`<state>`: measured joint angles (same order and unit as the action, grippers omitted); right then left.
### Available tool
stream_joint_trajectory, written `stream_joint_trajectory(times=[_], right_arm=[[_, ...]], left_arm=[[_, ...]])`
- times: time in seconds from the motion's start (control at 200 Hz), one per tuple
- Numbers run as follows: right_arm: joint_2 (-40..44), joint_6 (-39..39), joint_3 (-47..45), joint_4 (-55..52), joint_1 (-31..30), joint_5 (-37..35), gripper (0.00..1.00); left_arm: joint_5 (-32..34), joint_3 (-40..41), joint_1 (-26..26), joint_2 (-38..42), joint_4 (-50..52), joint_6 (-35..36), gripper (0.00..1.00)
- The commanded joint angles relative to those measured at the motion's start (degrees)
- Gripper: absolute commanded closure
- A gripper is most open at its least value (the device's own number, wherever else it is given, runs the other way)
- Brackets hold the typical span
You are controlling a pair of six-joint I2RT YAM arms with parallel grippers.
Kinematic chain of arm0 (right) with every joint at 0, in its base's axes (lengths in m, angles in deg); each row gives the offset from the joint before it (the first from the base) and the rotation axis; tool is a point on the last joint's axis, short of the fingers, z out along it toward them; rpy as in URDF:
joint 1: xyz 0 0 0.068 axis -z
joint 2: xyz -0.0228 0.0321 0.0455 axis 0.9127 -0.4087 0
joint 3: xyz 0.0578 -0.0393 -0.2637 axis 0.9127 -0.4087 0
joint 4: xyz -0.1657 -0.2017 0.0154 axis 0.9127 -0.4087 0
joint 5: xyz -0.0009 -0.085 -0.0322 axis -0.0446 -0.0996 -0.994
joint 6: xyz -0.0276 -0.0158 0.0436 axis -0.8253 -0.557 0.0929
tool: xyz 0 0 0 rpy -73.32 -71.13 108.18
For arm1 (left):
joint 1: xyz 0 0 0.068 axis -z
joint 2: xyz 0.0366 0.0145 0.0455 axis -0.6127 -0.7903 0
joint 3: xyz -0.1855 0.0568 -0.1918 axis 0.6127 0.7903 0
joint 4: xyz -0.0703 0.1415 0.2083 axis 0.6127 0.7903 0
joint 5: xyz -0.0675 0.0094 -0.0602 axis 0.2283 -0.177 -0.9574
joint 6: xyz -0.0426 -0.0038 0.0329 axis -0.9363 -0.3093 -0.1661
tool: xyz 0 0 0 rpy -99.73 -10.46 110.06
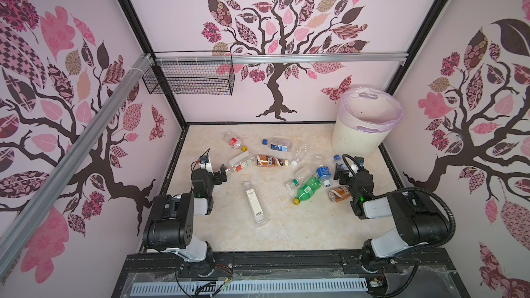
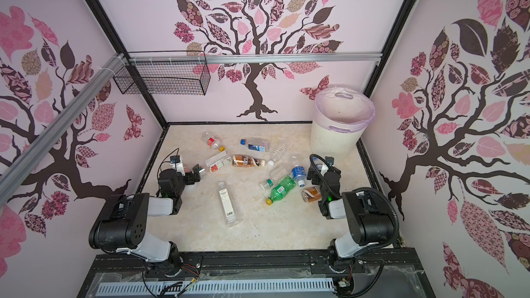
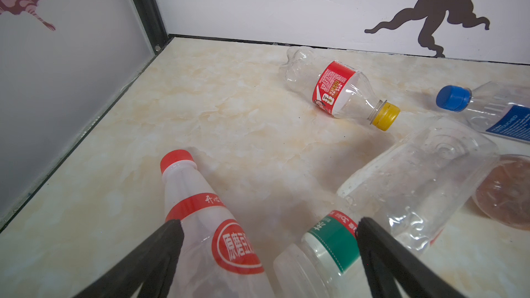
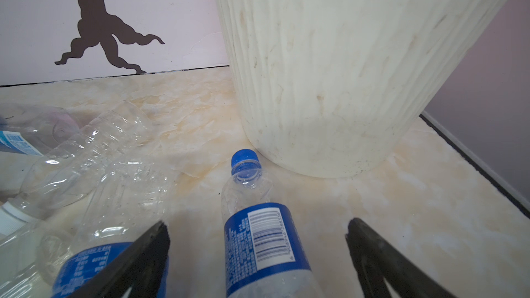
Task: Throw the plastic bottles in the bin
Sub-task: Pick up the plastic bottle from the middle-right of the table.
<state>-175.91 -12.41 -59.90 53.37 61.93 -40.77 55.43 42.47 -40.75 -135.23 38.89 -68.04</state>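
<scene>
Several plastic bottles lie scattered on the marbled table in both top views, among them a green one [image 1: 308,187] and a brown one [image 1: 269,161]. The cream ribbed bin [image 1: 355,139] stands at the back right, lilac bag over its rim. My left gripper [image 3: 268,223] is open low over the table, its jaws astride a red-capped frosted bottle [image 3: 200,225] and a green-labelled bottle [image 3: 324,250]. My right gripper [image 4: 257,225] is open around a blue-labelled, blue-capped bottle [image 4: 263,242], not touching it. That bottle's cap points at the bin's [image 4: 329,67] foot.
A black wire basket [image 1: 189,78] hangs on the back rail at the left. Patterned walls close in three sides. A red-labelled, yellow-capped bottle [image 3: 335,90] lies beyond the left gripper, and a clear square bottle [image 3: 415,184] lies to the gripper's right, nearer me. Crumpled clear bottles [image 4: 94,153] lie beside the right gripper.
</scene>
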Motion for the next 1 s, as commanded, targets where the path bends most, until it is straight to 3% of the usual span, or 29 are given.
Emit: stream_joint_trajectory(times=[0.0, 0.085, 0.225, 0.335, 0.435, 0.495, 0.57, 0.686, 0.786, 0.996], right_arm=[[1.34, 1.57, -0.15, 3.39, 0.19, -6.96, 0.01], [5.12, 2.05, -0.78, 0.62, 0.11, -8.22, 0.0], [12.93, 7.13, 1.82, -14.06, -0.06, -13.19, 0.01], [19.28, 11.67, 2.1, -21.56, -0.02, -16.29, 0.01], [26.57, 16.5, 2.2, -28.99, -0.09, -16.89, 0.01], [30.63, 23.83, 1.48, -32.33, -0.01, -18.66, 0.0], [35.24, 32.04, -1.36, -33.16, 0.02, -17.08, 0.0], [41.53, 32.74, -5.31, -30.53, 0.04, -10.21, 0.01], [41.89, 29.73, -1.78, -37.88, 0.06, -5.96, 0.01], [30.31, 25.97, 12.91, -61.46, 0.03, -4.41, 0.0]], left_arm=[[2.6, -4.61, 0.9, 3.43, 7.46, 0.73, 0.02], [5.26, -8.8, 1.66, 7.52, 19.94, -0.63, 0.01], [14.32, -4.39, 7.01, 13.02, 16.48, 1.01, 0.02], [16.03, -2.18, 8.09, 19.39, 18.11, -3.17, 0.02], [22.29, -1.28, 13.31, 24.61, 20.26, -5.08, 0.02], [24.04, -1.27, 15.54, 26.09, 20.78, -8.22, 0.02], [23.13, -3.73, 17.44, 27.47, 25.64, -11.75, 0.02], [22.44, -9.15, 21.3, 28.51, 34.5, -13.96, 0.02], [22.79, -12.68, 26.51, 27.95, 37.56, -14.1, 0.02], [22.01, -22.01, 38.33, 23.3, 48.75, -11.68, 0.02]])
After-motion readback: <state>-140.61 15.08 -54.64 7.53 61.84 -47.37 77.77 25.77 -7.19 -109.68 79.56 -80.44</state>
